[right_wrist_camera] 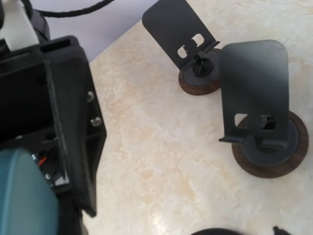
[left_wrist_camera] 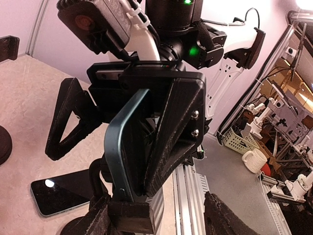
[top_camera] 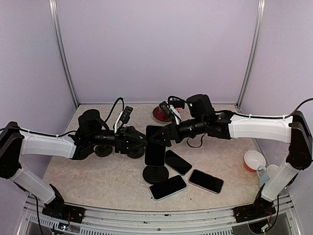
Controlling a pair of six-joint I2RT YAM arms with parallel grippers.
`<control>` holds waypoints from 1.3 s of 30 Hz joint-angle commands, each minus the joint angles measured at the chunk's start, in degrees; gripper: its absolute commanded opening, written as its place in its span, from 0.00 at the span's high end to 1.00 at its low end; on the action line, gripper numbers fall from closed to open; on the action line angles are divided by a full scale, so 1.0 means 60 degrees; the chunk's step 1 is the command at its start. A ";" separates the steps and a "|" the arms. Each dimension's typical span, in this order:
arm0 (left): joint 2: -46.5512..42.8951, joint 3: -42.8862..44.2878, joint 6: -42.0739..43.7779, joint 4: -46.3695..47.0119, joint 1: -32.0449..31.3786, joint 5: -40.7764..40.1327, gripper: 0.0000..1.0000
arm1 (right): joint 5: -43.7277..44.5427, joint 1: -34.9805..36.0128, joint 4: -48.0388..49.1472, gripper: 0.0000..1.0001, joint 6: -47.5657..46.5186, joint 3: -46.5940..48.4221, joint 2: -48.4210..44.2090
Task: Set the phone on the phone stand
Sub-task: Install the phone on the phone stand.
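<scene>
Inside the wide-open right claw (top_camera: 157, 139), phone (top_camera: 154, 152) resting on phone stand (top_camera: 155, 174), left claw (top_camera: 141, 143) beside it, grip unclear

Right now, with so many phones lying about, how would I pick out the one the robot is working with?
Look at the middle of the table, where the left gripper and right gripper meet. Directly under them a dark phone leans upright on a black phone stand with a round base. The three other phones lie flat on the tabletop beside it.

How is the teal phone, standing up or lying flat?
Standing up: the teal phone rests upright on the phone stand, bottom edge on its ledge.
</scene>
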 commanded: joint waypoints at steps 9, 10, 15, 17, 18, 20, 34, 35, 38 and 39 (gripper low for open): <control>-0.0252 -0.0117 0.0068 0.0273 -0.0052 0.0248 0.40 | -0.0405 -0.0125 0.0211 0.00 0.0379 -0.0180 -0.0523; -0.0253 -0.0121 0.0062 0.0261 -0.0044 0.0237 0.40 | -0.0519 -0.0133 0.0280 0.00 0.0463 -0.0190 -0.0561; -0.0296 -0.0110 0.0065 0.0219 -0.0037 0.0205 0.39 | -0.0846 -0.0165 0.0464 0.00 0.0760 -0.0121 -0.0768; -0.0306 -0.0103 0.0053 0.0201 -0.0037 0.0206 0.39 | -0.0768 -0.0165 0.0449 0.00 0.0803 -0.0083 -0.0877; -0.0315 -0.0096 0.0056 0.0197 -0.0037 0.0208 0.39 | -0.0726 -0.0165 0.0414 0.00 0.0804 -0.0062 -0.0917; -0.0329 -0.0081 0.0056 0.0181 -0.0037 0.0205 0.39 | -0.0642 -0.0165 0.0354 0.00 0.0803 -0.0019 -0.0993; -0.0571 -0.0098 0.0099 0.0048 0.0053 -0.0071 0.24 | 0.2593 0.0416 -0.1760 0.00 0.0800 0.0790 -0.1382; -0.0625 -0.0115 0.0095 0.0052 0.0082 -0.0117 0.18 | 0.2946 0.0559 -0.1934 0.00 0.0804 0.0919 -0.1364; -0.0792 -0.0157 0.0064 0.0052 0.0172 -0.0160 0.02 | 0.3917 0.0936 -0.2380 0.00 0.1027 0.1325 -0.1335; -0.0863 -0.0185 0.0059 0.0045 0.0202 -0.0158 0.02 | 0.4340 0.1095 -0.2530 0.00 0.1147 0.1461 -0.1335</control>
